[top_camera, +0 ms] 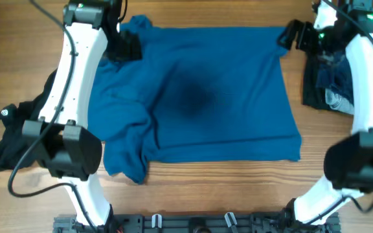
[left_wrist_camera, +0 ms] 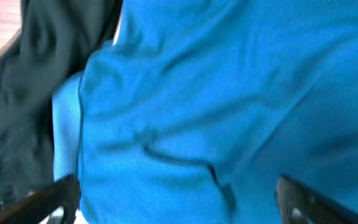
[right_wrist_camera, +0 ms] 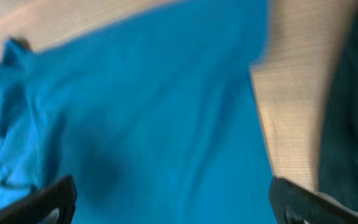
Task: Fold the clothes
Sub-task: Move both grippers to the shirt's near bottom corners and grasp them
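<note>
The wooden table (top_camera: 238,188) bore a blue shirt (top_camera: 206,97) between my left gripper (top_camera: 127,46) and right gripper (top_camera: 292,35), with a black garment (top_camera: 18,129) and denim (top_camera: 329,84) outside them.

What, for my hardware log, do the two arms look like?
Left arm and right arm match: white link shells, bulky black joint housings, thin black cables looping along them, and a small green light near each wrist. The jaws are plain black bars. No markings are legible.
</note>
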`<state>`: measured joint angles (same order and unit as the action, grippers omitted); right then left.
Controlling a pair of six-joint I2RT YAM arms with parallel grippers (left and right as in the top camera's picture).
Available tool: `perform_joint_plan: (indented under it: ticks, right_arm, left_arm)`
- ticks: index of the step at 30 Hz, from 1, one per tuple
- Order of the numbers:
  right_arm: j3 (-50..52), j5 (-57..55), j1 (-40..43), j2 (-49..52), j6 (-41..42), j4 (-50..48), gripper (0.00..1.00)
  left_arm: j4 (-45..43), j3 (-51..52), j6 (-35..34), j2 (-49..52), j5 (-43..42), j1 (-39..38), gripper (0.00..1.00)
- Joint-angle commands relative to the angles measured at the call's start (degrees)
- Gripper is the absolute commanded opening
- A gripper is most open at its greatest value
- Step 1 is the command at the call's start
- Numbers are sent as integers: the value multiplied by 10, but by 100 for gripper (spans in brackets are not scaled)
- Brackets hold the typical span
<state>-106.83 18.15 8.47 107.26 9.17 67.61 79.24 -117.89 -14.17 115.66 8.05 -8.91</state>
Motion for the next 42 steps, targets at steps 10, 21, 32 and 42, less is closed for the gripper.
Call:
perform_joint_plan:
  ticks: [10, 21, 32, 42]
  right_arm:
    - [106, -99, -12, -221, 136, 189, 99]
    - [398, -94, -34, -338, 196, 131, 100]
    - [492, -103, -34, -337, 203, 45, 100]
    - [541, -113, -34, -337, 219, 7, 100]
  left_arm:
    - [167, 7, -231, -146, -1, -17, 100]
    - [111, 333, -436, -343, -1, -89, 100]
    - [-128, 705, -533, -410, -72, -101, 88]
    - [-231, 834, -575, -409, -108, -101, 39]
